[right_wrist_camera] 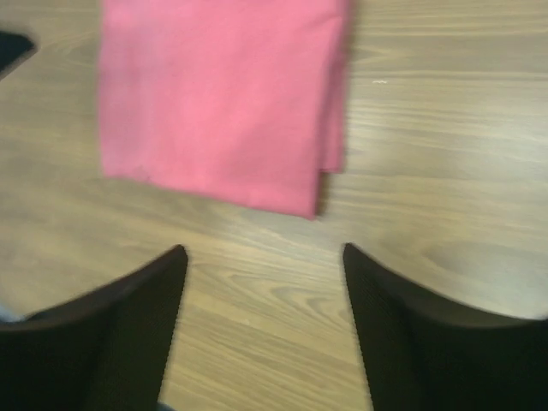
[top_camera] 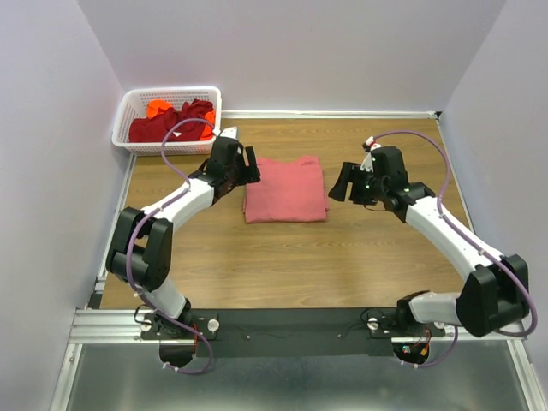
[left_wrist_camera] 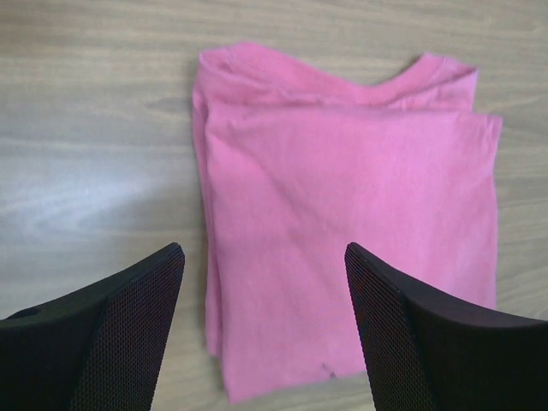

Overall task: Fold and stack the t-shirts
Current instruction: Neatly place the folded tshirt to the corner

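The salmon-pink t-shirt (top_camera: 285, 189) lies folded into a neat rectangle on the wooden table (top_camera: 282, 257), also in the left wrist view (left_wrist_camera: 342, 223) and the right wrist view (right_wrist_camera: 218, 103). My left gripper (top_camera: 252, 164) is open and empty, just above the shirt's left edge (left_wrist_camera: 264, 257). My right gripper (top_camera: 341, 182) is open and empty, just right of the shirt, over bare wood (right_wrist_camera: 264, 257). A dark red t-shirt (top_camera: 171, 124) and a bright orange one (top_camera: 158, 109) lie crumpled in the white basket (top_camera: 167, 96).
The white lattice basket stands at the back left corner against the wall. Pale walls close the table at the left, back and right. A metal rail (top_camera: 282, 324) carries both arm bases at the near edge.
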